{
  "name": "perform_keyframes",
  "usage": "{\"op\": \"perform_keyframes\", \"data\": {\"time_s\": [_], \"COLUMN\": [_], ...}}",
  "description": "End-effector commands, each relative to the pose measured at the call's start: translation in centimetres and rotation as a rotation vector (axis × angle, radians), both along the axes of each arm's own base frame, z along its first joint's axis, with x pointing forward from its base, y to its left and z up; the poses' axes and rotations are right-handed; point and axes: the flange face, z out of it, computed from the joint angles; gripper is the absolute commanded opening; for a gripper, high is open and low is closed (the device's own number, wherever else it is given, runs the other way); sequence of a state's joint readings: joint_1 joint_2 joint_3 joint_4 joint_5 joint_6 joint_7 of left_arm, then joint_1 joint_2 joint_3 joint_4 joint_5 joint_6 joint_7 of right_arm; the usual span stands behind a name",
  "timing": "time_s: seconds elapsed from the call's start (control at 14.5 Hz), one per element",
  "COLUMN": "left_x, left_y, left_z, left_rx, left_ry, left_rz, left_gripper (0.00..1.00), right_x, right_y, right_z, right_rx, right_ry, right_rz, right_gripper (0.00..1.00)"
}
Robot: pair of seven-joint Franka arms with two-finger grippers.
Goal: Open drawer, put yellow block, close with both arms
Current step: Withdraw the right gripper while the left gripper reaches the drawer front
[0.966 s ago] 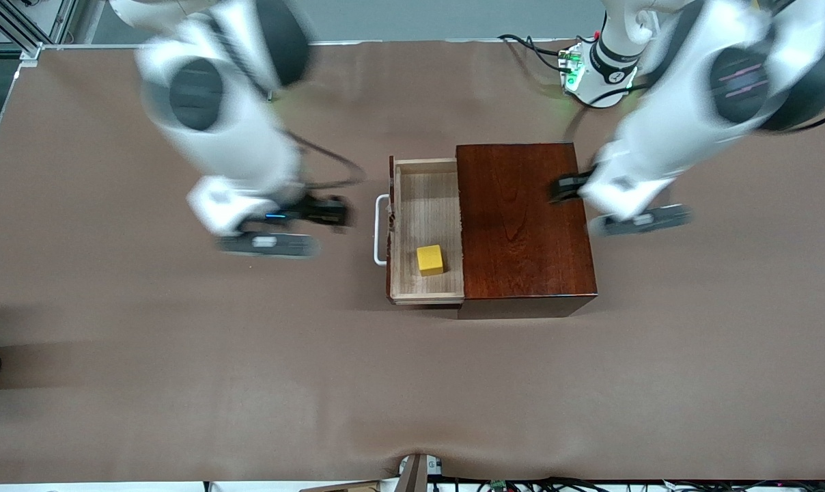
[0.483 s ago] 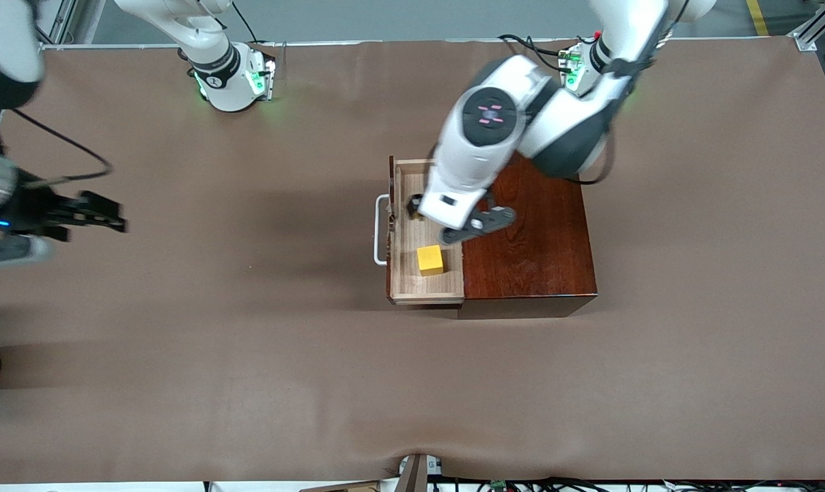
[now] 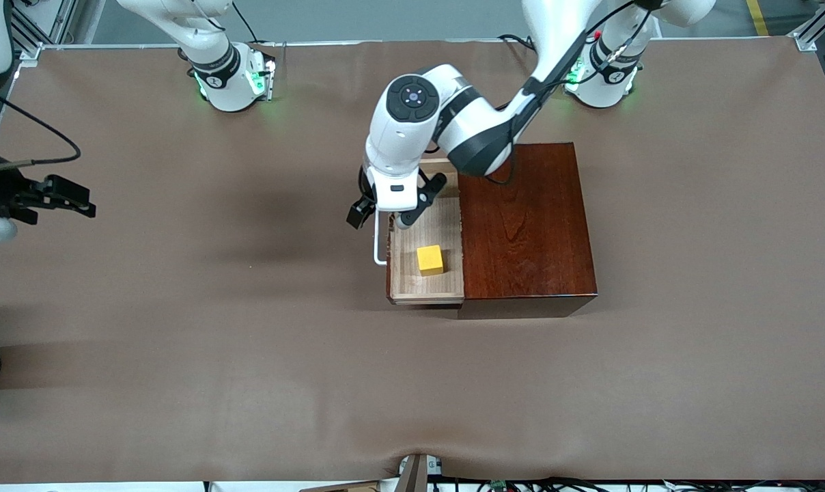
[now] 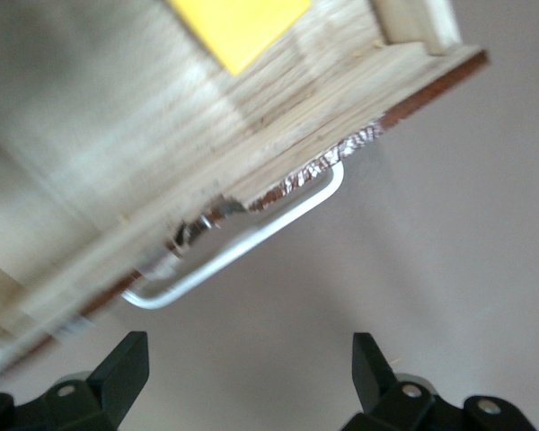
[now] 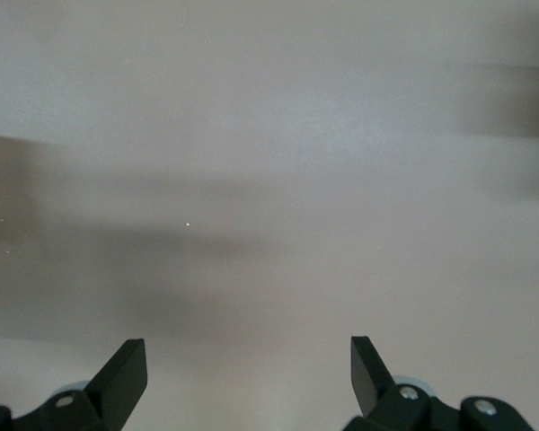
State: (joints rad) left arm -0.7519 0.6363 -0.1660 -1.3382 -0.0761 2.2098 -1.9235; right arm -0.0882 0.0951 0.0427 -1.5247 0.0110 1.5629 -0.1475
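Spanning the frame, the brown desk carries the dark wooden box right of centre, its drawer pulled out with the yellow block already lying inside, so by my reading the closing step is in hand. Left pincer, fingers spread and empty, hangs at frame centre over the white handle; right pincer, also spread and empty, waits at the left edge of the frame over bare desk. Next move likely calls for pressing the drawer front toward the box, with the left arm.
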Motion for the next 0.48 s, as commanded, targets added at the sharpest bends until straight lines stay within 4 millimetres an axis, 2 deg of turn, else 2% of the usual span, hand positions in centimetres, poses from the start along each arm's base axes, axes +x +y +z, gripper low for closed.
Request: {"op": "perform_keyframes", "data": {"time_s": [0.0,0.14,0.28,0.41], "left_x": [-0.2,-0.5,-0.1,-0.4], "left_y": [-2.1,-2.6,-2.1,-1.8], "left_z": [-2.0,-3.8,-4.2,-4.1], "left_rx": [-0.002,0.016,0.025,0.052], "left_ry": [-0.014,-0.013,0.001,0.019], "left_rz": [0.259,0.401,0.487,0.493], "left_gripper": [1.0,1.0,1.0,1.0], "right_x": [-2.1,-2.8,-3.6,-3.5], "right_y": [-0.5,-0.4,0.0,0.3], "right_z": [1.1,0.7,0.3,0.7], "right_rx": [-0.021,-0.024,-0.026,-0.026], "right_ry": [-0.005,-0.028,-0.04,-0.042], "right_rz": [-0.021,-0.023,-0.018,-0.011], "right_gripper": [1.0,1.0,1.0,1.0]}}
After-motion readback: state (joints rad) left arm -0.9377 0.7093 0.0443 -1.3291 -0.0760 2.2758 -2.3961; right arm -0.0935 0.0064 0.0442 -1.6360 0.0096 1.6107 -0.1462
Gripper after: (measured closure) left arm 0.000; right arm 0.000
